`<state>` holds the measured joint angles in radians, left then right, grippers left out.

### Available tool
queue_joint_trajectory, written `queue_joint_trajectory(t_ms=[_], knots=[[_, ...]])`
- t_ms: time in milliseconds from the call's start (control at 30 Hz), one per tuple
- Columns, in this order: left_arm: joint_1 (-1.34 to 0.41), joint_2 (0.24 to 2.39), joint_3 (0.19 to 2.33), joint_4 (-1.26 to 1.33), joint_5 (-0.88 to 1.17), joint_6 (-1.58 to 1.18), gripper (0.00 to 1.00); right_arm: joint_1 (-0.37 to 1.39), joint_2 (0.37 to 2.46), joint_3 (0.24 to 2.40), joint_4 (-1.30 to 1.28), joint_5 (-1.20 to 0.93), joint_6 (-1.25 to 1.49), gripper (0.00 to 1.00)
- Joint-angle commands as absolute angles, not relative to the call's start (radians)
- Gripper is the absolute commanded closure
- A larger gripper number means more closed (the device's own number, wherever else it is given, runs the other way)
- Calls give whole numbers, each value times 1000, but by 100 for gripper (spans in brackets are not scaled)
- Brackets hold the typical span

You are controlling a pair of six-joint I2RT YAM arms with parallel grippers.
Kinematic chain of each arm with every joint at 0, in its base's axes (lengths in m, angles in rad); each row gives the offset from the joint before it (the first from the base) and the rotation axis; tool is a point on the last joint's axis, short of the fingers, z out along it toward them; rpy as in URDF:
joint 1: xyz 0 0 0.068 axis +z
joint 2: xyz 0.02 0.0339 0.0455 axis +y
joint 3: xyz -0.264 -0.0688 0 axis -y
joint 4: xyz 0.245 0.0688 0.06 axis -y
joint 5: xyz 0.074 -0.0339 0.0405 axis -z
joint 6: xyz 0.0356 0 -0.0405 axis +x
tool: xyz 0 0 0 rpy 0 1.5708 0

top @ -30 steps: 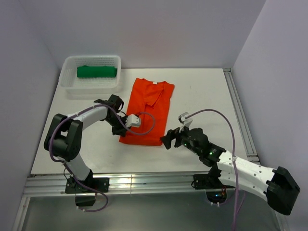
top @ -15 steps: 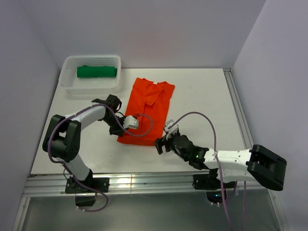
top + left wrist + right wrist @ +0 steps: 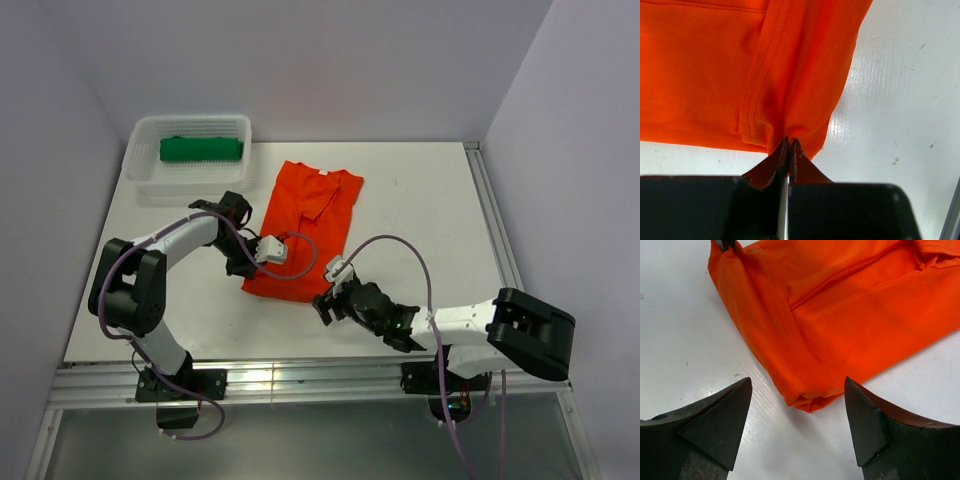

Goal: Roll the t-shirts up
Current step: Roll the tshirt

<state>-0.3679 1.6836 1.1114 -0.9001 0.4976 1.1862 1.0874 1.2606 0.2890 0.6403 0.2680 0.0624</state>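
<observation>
Second grip just arrived at hem; roll can likely begin.
Orange t-shirt (image 3: 305,225) flat mid-table; green t-shirt (image 3: 201,149) rolled in basket (image 3: 140,182), 10 o'clock. Left gripper (image 3: 788,145) clamped on hem's 7 o'clock corner; right gripper (image 3: 324,303), swung in, jaws apart over 5 o'clock corner.

Count, as I read it off the remote views:
- Two t-shirts: one orange t-shirt (image 3: 305,225), one green t-shirt (image 3: 201,149).
- One white mesh basket (image 3: 140,172).
- One table (image 3: 430,220).
- Two arms, one gripper each: left gripper (image 3: 246,272), right gripper (image 3: 322,306).
- Two purple cables: left cable (image 3: 317,254), right cable (image 3: 390,238).
</observation>
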Motion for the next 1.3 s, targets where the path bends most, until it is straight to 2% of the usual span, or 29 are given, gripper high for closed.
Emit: queue_joint_trajectory(t_ms=[0, 100, 133, 400, 467, 567, 700, 733, 867, 1267], knots=[[-364, 1686, 1150, -931, 503, 1209, 100, 1106, 1295, 334, 700, 271, 22, 19], [-364, 1689, 1154, -931, 502, 1207, 100, 1109, 1325, 351, 683, 276, 12, 22], [-364, 1689, 1155, -930, 500, 1209, 100, 1114, 1334, 351, 681, 269, 9, 26], [-364, 1695, 1161, -936, 499, 1206, 100, 1124, 1380, 334, 741, 314, 17, 29], [-362, 1697, 1167, -940, 500, 1204, 100, 1124, 1397, 337, 752, 308, 11, 35], [-364, 1698, 1170, -945, 499, 1201, 100, 1123, 1430, 354, 744, 284, 18, 53], [-364, 1695, 1167, -948, 491, 1200, 100, 1123, 1419, 342, 767, 249, 44, 66], [-364, 1697, 1170, -951, 489, 1200, 100, 1123, 1410, 336, 770, 242, 61, 77], [-364, 1706, 1181, -973, 483, 1200, 100, 1123, 1350, 319, 736, 213, 106, 99], [-357, 1733, 1215, -979, 485, 1189, 100, 1114, 1279, 259, 692, 109, 317, 100]])
